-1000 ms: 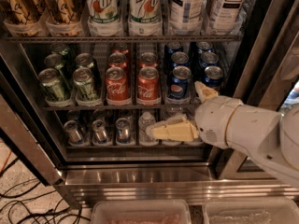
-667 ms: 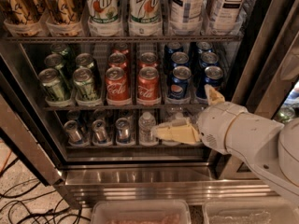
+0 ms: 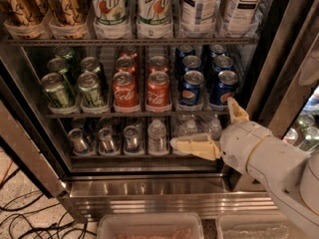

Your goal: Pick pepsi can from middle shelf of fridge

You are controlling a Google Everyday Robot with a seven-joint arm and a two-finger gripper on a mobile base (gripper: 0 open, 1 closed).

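Observation:
Several dark blue pepsi cans stand in two rows at the right of the middle shelf (image 3: 99,115) of the fridge (image 3: 149,185). The front two are the left pepsi can (image 3: 191,89) and the right pepsi can (image 3: 224,88). My gripper (image 3: 203,123) is open and empty, below and in front of the right pepsi can. One cream finger (image 3: 194,146) points left across the lower shelf. The other finger (image 3: 237,111) points up, its tip just under the right can at the shelf rail. It touches no can.
Red Coca-Cola cans (image 3: 142,91) and green cans (image 3: 75,86) share the middle shelf to the left. Tall cans and bottles fill the rack above. Small cans and water bottles (image 3: 157,136) sit on the rack below. The steel door frame (image 3: 279,73) stands right. Two plastic bins (image 3: 149,228) lie below.
My gripper and arm have shifted a little to the right and down, away from the cans. The fingers stay spread. The cans have not moved.

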